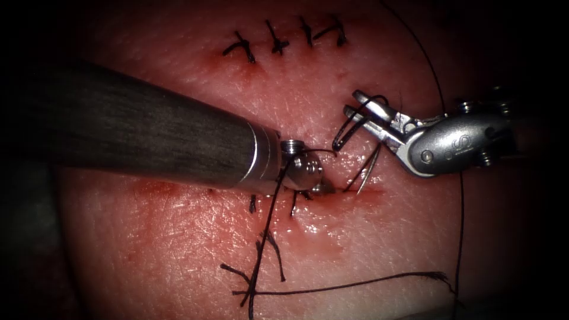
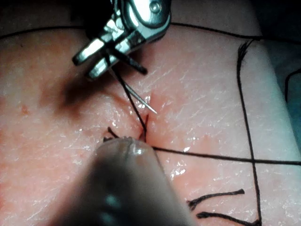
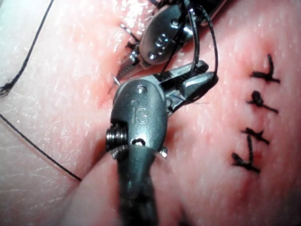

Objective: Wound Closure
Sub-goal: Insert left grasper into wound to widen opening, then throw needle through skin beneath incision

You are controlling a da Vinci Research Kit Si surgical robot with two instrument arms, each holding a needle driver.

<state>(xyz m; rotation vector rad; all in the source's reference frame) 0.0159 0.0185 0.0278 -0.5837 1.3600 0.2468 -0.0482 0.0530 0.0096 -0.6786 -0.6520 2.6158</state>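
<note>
My right tool [image 1: 355, 109], jaws slightly parted, has thread [image 1: 349, 127] looped around it. My left tool [image 1: 317, 184] pinches down at the cut [image 1: 355, 192]. The needle [image 1: 368, 169] stands there, thin, stiff and slippery; I'd grip mid-curve.

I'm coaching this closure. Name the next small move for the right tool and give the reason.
Probably ease the right tool down toward the cut to take a short thread end there. Its jaws stand open and hold nothing, with thread looped around them. The left tool sits at the cut, and the needle shows beside the cut, under the right tool.
</note>
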